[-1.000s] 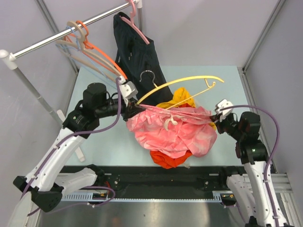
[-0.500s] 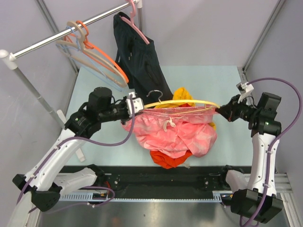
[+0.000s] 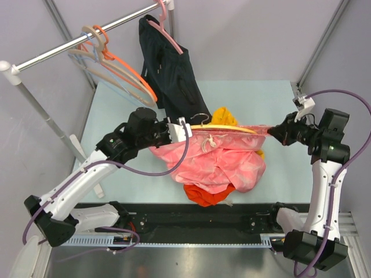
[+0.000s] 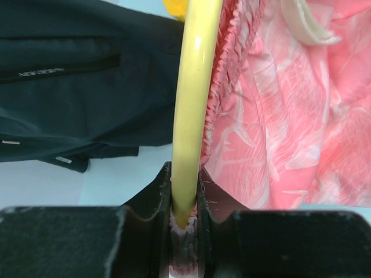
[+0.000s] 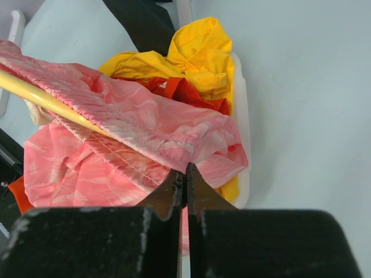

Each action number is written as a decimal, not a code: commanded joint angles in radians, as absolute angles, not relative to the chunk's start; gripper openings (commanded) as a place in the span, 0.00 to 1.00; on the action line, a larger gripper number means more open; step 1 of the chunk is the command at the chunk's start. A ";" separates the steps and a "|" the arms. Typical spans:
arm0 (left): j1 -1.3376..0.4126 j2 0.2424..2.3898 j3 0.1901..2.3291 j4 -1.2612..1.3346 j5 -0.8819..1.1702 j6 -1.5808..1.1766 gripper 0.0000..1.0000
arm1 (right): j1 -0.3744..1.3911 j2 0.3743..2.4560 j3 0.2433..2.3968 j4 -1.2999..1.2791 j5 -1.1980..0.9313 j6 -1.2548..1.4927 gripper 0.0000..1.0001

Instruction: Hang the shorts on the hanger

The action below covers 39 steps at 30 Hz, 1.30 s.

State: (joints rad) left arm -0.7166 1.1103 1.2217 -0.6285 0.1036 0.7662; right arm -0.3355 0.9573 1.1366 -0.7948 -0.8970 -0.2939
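The pink shorts [image 3: 220, 162] hang stretched between my two grippers above the table. The yellow hanger [image 3: 232, 127] lies level along the waistband, mostly inside it, its metal hook [image 3: 200, 117] sticking up. My left gripper [image 3: 184, 128] is shut on the hanger's left end [image 4: 194, 87] with bunched pink waistband [image 4: 278, 116] pinched beneath it; in the left wrist view the gripper [image 4: 185, 214] has its jaws tight around both. My right gripper [image 3: 272, 131] is shut on the right end of the shorts [image 5: 145, 127]; in the right wrist view the gripper [image 5: 185, 179] pinches a fold, with the hanger [image 5: 40, 98] to the left.
Under the shorts a white bin [image 5: 242, 145] holds a yellow garment [image 5: 197, 52] and an orange-red garment [image 3: 208, 194]. A black garment [image 3: 171, 75] hangs on a pink hanger from the rail [image 3: 69, 46], beside an orange hanger [image 3: 124, 66] and pale ones.
The hanger swung from tilted above the shorts to level inside the waistband. My left gripper moved right with it. My right arm lifted and pulled the waistband taut to the right.
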 commanded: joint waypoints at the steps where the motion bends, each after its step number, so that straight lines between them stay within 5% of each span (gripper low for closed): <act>1: -0.729 1.141 1.253 -0.704 -0.182 0.825 0.00 | -0.338 0.954 1.207 -0.750 -0.715 -0.336 0.00; 8: -0.804 1.158 1.333 -0.747 -0.127 0.795 0.00 | -0.194 0.930 1.219 -0.738 -0.670 -0.327 0.01; 10: -0.828 1.161 1.376 -0.759 -0.109 0.770 0.00 | -0.132 0.920 1.223 -0.738 -0.658 -0.318 0.14; 14: -0.839 1.172 1.451 -0.781 -0.040 0.730 0.00 | -0.034 0.902 1.238 -0.738 -0.626 -0.316 0.57; 20: -0.836 1.143 1.463 -0.778 -0.009 0.729 0.00 | -0.066 0.877 1.298 -0.733 -0.742 -0.373 0.83; 29: -0.836 1.144 1.500 -0.796 0.077 0.727 0.00 | -0.003 0.864 1.348 -0.675 -0.954 -0.443 0.85; 39: -0.836 1.141 1.557 -0.828 0.179 0.709 0.00 | 0.414 0.928 1.364 -0.739 -0.715 -0.569 0.72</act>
